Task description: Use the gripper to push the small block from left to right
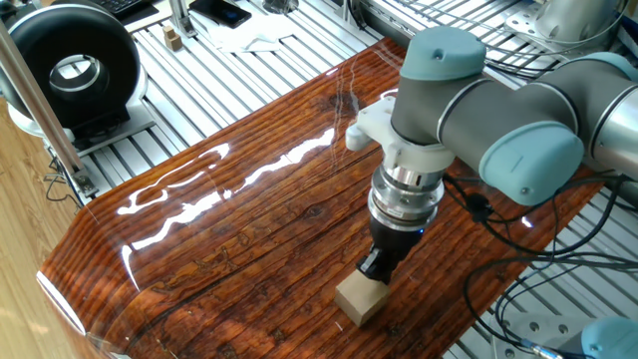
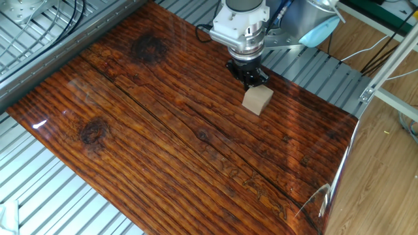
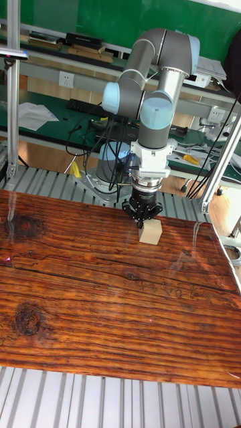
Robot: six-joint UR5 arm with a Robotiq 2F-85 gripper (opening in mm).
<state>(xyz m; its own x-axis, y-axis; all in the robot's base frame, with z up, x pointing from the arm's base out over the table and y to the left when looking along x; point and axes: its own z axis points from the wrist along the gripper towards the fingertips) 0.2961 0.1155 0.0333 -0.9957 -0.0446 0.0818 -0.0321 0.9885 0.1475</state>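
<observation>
The small block [image 1: 360, 298] is a plain tan wooden cuboid lying on the glossy dark wooden table [image 1: 229, 229], near its edge. My gripper [image 1: 377, 265] points straight down with its black fingers together, and the tips touch the block's far side. In the other fixed view the block [image 2: 257, 100] lies just right of and below the gripper [image 2: 251, 75]. The tall fixed view shows the gripper [image 3: 142, 212] pressed against the back left of the block [image 3: 150, 232], which sits right of the table's middle near the far edge. Nothing is held between the fingers.
A black ring-shaped device [image 1: 70, 65] and a tiny wooden piece [image 1: 173, 40] lie off the table on the slatted aluminium bench. Cables [image 1: 518, 289] hang beside the arm. Metal frame posts [image 3: 13, 100] [image 3: 224, 160] stand at the table's far corners.
</observation>
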